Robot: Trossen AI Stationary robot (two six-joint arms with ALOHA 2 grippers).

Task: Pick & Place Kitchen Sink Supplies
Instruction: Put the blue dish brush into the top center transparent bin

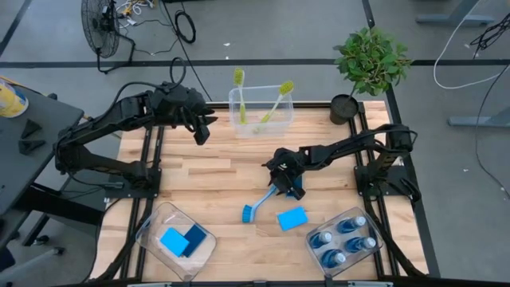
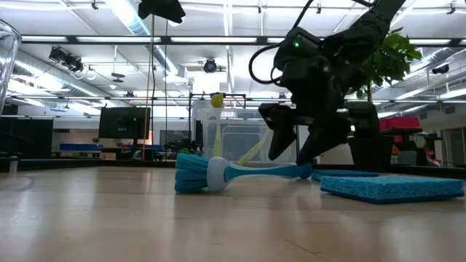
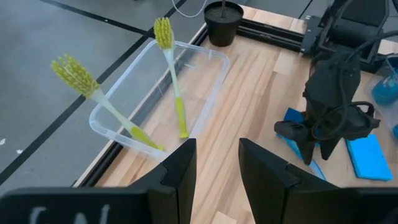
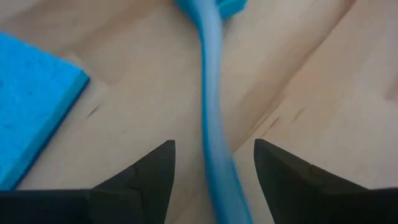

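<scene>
The wooden table point(image 1: 207, 171) fills the frame's middle. At upper centre a clear bin point(image 1: 275, 121) holds two yellow-green brushes point(image 1: 278, 99). The left gripper point(image 1: 203, 127), upper left, hangs released and empty. The right gripper point(image 1: 288, 188), centre, straddles the blue brush point(image 1: 260, 204) handle, fingers spread, not clenched. A loose sponge point(image 1: 292, 218) lies just beside, lower right.

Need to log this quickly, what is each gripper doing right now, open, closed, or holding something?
Left gripper: open, empty, above the table near the clear plastic bin.
Right gripper: open, fingers straddling the blue long-handled dish brush, not closed on it.
</scene>
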